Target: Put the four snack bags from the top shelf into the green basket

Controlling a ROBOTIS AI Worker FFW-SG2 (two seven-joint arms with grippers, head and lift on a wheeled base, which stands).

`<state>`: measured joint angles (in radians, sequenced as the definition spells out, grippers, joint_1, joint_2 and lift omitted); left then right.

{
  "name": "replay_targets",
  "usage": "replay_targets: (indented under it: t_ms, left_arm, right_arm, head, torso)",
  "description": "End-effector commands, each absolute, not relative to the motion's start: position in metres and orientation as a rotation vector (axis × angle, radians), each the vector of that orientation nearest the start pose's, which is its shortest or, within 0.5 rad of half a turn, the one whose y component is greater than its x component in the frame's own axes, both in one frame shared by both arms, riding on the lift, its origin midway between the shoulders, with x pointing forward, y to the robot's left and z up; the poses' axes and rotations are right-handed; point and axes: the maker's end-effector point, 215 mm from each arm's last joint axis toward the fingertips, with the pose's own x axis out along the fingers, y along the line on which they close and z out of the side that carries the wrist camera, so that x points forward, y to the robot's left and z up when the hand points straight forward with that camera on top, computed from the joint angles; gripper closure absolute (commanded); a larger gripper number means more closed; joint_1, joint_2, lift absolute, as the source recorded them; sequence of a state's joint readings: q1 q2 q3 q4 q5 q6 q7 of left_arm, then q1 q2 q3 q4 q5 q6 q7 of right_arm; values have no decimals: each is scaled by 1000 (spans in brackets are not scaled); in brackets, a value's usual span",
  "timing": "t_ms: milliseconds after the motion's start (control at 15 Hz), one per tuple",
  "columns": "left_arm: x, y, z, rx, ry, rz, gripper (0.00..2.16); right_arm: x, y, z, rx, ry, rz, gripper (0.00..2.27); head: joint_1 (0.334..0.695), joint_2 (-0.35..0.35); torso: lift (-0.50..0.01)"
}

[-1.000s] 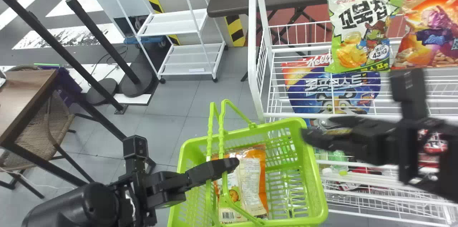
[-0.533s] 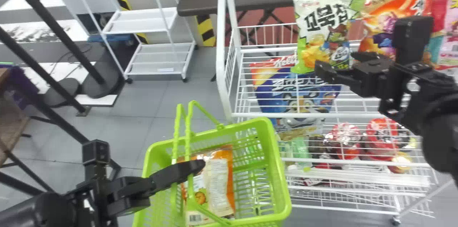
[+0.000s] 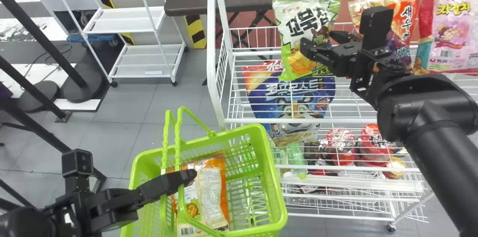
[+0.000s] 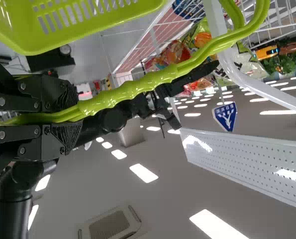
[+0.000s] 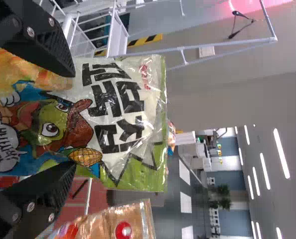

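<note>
Right gripper (image 3: 317, 39) straddles green snack bag (image 3: 297, 24); orange bag (image 3: 405, 7) stands near.

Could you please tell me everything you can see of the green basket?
The green basket is bright lime green and looks like moulded plastic, open-topped, with slotted walls and a smooth rim. Its two slim handles are raised, side by side, and clamped in the left end effector. It is near the left end of the white wire rack, and an orange-and-white snack bag lies inside. Whether anything supports it from below cannot be made out.
</note>
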<state>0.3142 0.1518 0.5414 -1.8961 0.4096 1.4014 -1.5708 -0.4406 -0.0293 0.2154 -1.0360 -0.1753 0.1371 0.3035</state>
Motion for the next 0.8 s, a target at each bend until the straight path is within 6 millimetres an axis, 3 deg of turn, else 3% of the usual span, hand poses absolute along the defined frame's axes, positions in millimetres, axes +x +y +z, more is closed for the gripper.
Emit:
replay_targets:
  t_ms: [0, 200, 400, 600, 733]
  left_arm:
    - [285, 225, -355, -1202, 630, -1049, 2148]
    - [285, 225, -355, -1202, 633, -1050, 2148]
    - [283, 224, -355, -1203, 634, -1053, 2148]
    - [283, 224, -355, -1204, 633, -1053, 2148]
    - [284, 224, -354, -1203, 632, -1054, 2148]
  right_arm:
    - [670, -76, -415, 88, 339, 473, 2189]
    - [660, -76, -410, 107, 322, 474, 2246]
    - [650, -79, -377, 136, 242, 489, 2246]
    - [612, -73, -344, 181, 238, 519, 2246]
    - [572, -56, -340, 209, 308, 565, 2246]
  head:
    - [695, 167]
    - [695, 172]
    - [695, 174]
    - [695, 175]
    - [695, 185]
  torso:
    - [0]
    - [0]
    - [0]
    - [0]
    - [0]
